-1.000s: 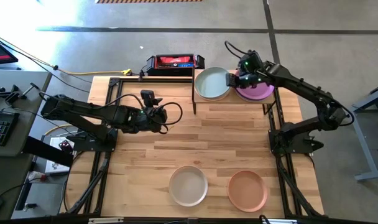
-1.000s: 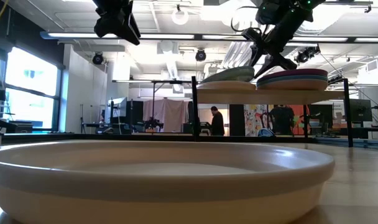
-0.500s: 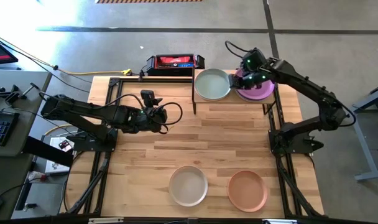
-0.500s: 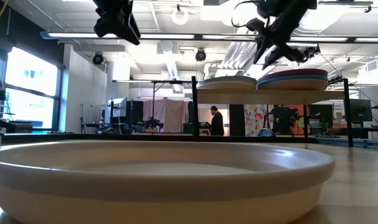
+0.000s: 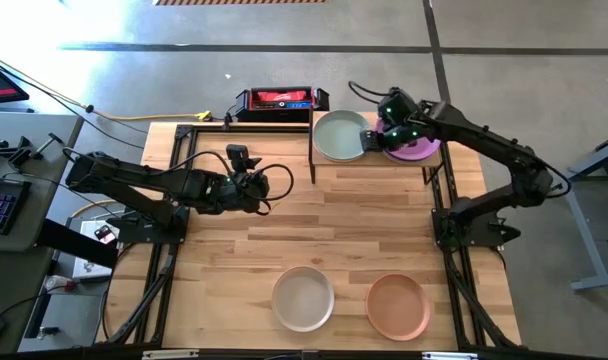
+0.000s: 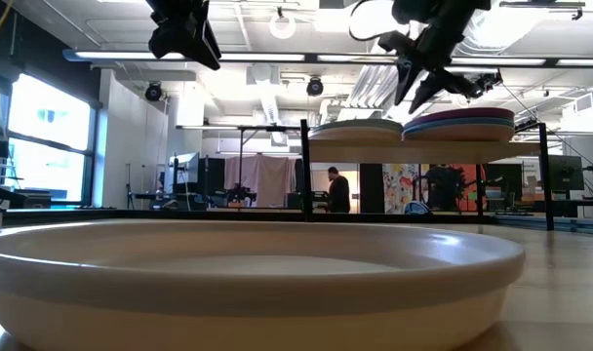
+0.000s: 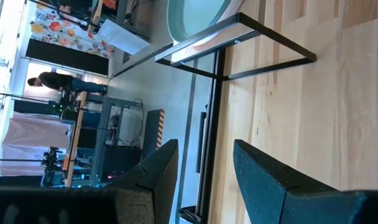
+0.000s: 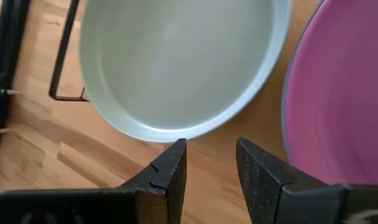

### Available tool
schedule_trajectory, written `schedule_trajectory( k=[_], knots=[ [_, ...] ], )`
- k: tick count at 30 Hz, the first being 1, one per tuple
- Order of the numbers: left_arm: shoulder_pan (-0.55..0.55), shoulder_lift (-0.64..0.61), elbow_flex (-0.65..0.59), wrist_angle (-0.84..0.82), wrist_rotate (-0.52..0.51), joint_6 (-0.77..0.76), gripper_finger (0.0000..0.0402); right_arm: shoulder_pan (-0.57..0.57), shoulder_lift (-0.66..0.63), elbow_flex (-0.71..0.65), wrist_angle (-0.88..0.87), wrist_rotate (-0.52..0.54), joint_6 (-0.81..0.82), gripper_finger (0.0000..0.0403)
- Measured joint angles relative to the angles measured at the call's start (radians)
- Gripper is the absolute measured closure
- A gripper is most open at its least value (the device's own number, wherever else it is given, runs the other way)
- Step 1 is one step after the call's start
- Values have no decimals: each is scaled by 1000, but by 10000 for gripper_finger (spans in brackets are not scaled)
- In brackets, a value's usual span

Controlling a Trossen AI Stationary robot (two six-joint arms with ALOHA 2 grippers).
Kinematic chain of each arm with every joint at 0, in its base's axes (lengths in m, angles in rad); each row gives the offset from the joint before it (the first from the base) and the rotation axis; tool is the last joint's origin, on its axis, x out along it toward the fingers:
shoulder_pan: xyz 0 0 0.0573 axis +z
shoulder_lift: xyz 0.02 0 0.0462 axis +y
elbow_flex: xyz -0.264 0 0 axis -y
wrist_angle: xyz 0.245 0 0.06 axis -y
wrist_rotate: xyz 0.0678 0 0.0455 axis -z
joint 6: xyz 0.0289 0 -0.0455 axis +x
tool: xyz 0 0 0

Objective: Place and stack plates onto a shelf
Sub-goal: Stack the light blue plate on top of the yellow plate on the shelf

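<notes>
I have the left gripper (image 5: 256, 186) parked above the left half of the table, its fingers apart and holding nothing; the left wrist view looks across bare wood toward the shelf's black legs.

Near the front edge of the table sit two plates not yet shelved: the off-white plate (image 5: 303, 298) and, just beside it to the right, the peach plate (image 5: 398, 306). The lower third of the low view is mostly filled by the off-white one.

At the back, the shelf (image 5: 376, 160) carries two piles. The pale teal plate (image 5: 338, 136) tops the left pile, and the pink plate (image 5: 414, 148) tops the right pile, which in the low view shows several coloured rims stacked beneath it.

The right gripper (image 5: 376, 139) hangs over the gap between the two piles, fingers apart with nothing between them. In its wrist view the teal rim and the pink rim flank the bare shelf wood ahead of the fingers.

I judge a plate has just been set down and this arm is free. Two plates remain. My next move calls for lifting clear of the piles, swinging to the front of the table, coming down on the peach plate's rim, and pinching it.
</notes>
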Motion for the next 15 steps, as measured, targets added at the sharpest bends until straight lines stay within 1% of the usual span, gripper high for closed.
schedule_trajectory(
  k=[6, 15],
  knots=[
    [0, 0, 0, 0, 0, 0, 259, 22, 55, -1, 22, 20, -16, 286],
    [0, 0, 0, -1, 0, 0, 259, 23, 93, -2, 25, 25, -28, 286]
  ],
)
